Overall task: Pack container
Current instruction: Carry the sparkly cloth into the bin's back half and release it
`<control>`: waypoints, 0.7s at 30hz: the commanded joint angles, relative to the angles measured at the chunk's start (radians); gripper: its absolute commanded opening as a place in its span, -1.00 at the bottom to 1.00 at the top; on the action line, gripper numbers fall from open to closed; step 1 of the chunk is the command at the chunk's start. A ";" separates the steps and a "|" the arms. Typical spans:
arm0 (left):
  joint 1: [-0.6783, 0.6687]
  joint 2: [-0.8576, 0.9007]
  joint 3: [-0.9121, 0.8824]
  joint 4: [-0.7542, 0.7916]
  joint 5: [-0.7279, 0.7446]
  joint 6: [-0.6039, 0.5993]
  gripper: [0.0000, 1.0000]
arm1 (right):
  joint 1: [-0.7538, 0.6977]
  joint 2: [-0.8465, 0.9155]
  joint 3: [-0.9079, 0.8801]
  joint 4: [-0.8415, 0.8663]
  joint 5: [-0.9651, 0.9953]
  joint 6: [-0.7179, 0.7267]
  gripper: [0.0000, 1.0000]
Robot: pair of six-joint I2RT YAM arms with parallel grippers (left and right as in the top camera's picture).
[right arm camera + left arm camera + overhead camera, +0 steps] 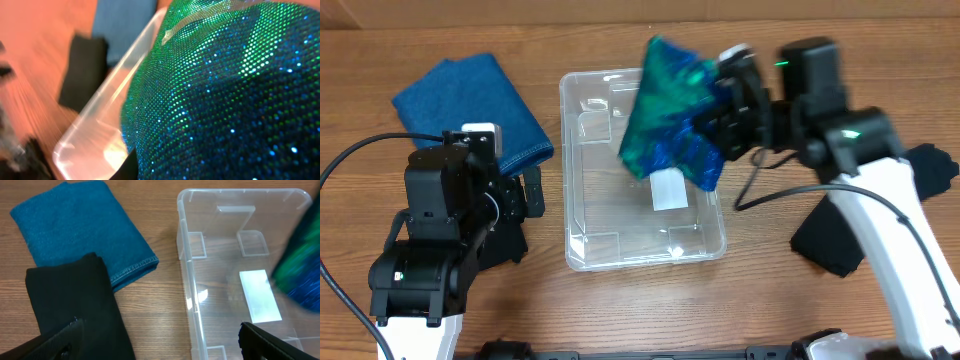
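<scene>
Sequinned cloth (225, 90), green shading to blue, fills the right wrist view and hangs bunched in the air. Right gripper (722, 100): clamped on that cloth, fingertips buried in the fabric, poised over the far right part of the bin. Container (565, 170): clear plastic, rounded corners, resting on the table between the two arms; nothing lies in it, and a white label (669, 188) shows through its bottom. Its long axis runs away from the robot, near end to far end. Key relation: the open bin lies directly below the held cloth and slightly to its left, so the coming move looks like a straight lowering with a small shift toward the middle. The right arm is the nearer, already above the rim. Left gripper (518, 205): jaws wide apart, holding nothing, just beside the bin's left wall, above a black cloth (75, 300). Blue towel (80, 230): folded, far left, its corner under the black cloth. Further dark cloth (830, 240): on the right, apart from the bin.
</scene>
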 commanded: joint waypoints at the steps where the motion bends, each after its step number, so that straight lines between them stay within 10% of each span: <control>1: 0.002 0.002 0.024 0.000 -0.009 0.022 1.00 | 0.084 0.105 0.013 0.026 0.086 -0.169 -0.93; 9: 0.002 0.002 0.024 0.000 -0.009 0.022 1.00 | 0.119 0.296 0.013 0.175 -0.008 -0.197 -0.93; 10: 0.002 0.002 0.024 0.000 -0.009 0.022 1.00 | 0.119 0.296 0.013 0.192 -0.002 -0.189 -0.53; 11: 0.002 0.002 0.024 0.000 -0.009 0.022 1.00 | 0.119 0.296 0.013 0.204 0.022 -0.186 1.00; 21: 0.002 0.002 0.024 -0.005 -0.006 0.022 1.00 | 0.104 0.024 0.109 0.070 0.718 0.248 1.00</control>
